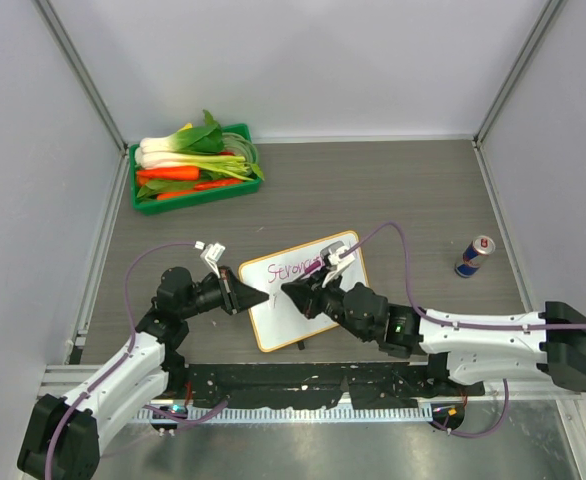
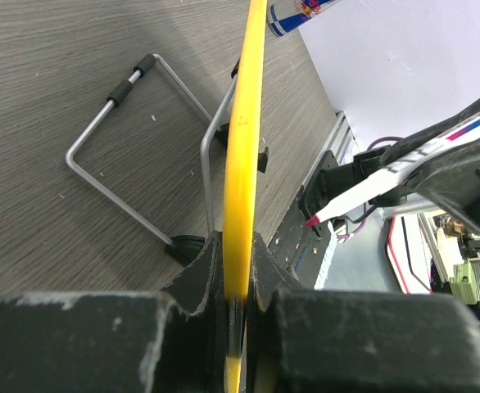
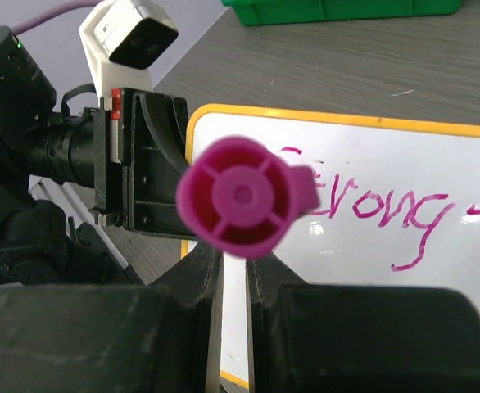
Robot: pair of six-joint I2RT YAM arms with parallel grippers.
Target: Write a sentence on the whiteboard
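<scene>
The whiteboard [image 1: 318,305], white with an orange-yellow frame, stands tilted in the middle of the table. My left gripper [image 1: 261,297] is shut on its left edge; the left wrist view shows the yellow frame [image 2: 245,147] edge-on, clamped between the jaws. The sentence [image 3: 383,211] in pink reads "Strong", with another stroke starting at its right. My right gripper [image 3: 233,266] is shut on a marker whose magenta end cap [image 3: 240,196] faces the camera. The marker's pink tip [image 2: 312,221] stands a little off the board's face, near its left part.
A green tray [image 1: 141,195] of vegetables sits at the back left. A drink can [image 1: 475,256] stands at the right. A wire stand [image 2: 109,184] with black feet props the board from behind. Enclosure walls ring the table.
</scene>
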